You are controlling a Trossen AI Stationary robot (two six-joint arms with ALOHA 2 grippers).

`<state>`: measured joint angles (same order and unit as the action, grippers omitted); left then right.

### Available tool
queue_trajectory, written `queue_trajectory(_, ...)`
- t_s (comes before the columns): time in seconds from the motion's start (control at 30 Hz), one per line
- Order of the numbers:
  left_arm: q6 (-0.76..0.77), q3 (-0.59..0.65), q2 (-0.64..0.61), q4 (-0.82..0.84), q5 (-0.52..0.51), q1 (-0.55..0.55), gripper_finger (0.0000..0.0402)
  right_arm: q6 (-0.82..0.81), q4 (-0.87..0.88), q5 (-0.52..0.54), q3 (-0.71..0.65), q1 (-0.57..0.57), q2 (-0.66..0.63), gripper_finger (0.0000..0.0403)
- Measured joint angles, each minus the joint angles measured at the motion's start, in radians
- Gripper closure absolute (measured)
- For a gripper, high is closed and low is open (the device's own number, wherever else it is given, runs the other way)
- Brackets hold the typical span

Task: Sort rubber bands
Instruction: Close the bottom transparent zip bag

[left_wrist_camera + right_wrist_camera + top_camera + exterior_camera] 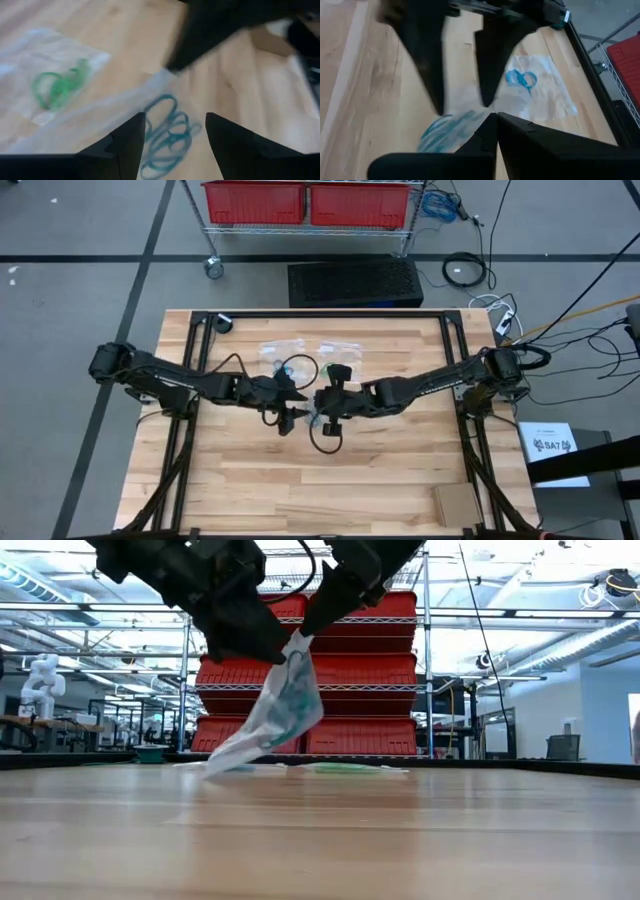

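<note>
lot: bagged rubber bands, mid-table, one corner held

risk: the right gripper (pixel 492 122), jaws pressed together on the top corner of a clear plastic bag (pixel 275 710), is likely the only support; the thin slick film could slip out and spill the teal rubber bands (pixel 165 132) inside. the left gripper (pixel 175 135), jaws spread, hovers just beside the bag, holding nothing; a close from here could crease the film.

materials: bag limp, translucent, crinkled, its lower end trailing on the wooden table (pixel 350 480). bands thin, looped, tangled. a second flat bag holds green bands (pixel 60 85); a third, bright blue bands (pixel 521 78).
</note>
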<state>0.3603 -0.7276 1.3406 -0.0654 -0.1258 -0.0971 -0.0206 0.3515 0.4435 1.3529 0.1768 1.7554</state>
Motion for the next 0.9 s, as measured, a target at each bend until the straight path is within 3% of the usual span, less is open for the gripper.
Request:
queue_trajectory(0.13, 0.0, -0.015, 0.013, -0.001, -0.112, -0.007, 0.0185, -0.006, -0.005, 0.001, 0.0, 0.008, 0.003, 0.0403)
queue_trajectory(0.4, -0.069, -0.045, 0.008, -0.008, -0.15, -0.06, 0.0184, -0.012, 0.01, 0.002, 0.0, 0.015, 0.005, 0.0403)
queue_trajectory(0.57, -0.135, -0.05, 0.008, -0.005, -0.26, -0.1, 0.0184, -0.023, 0.011, 0.002, 0.0, 0.015, 0.005, 0.0403)
queue_trajectory(0.9, -0.159, -0.05, 0.052, -0.028, -0.254, -0.087, 0.0185, -0.007, -0.035, 0.001, -0.001, 0.015, 0.005, 0.0403)
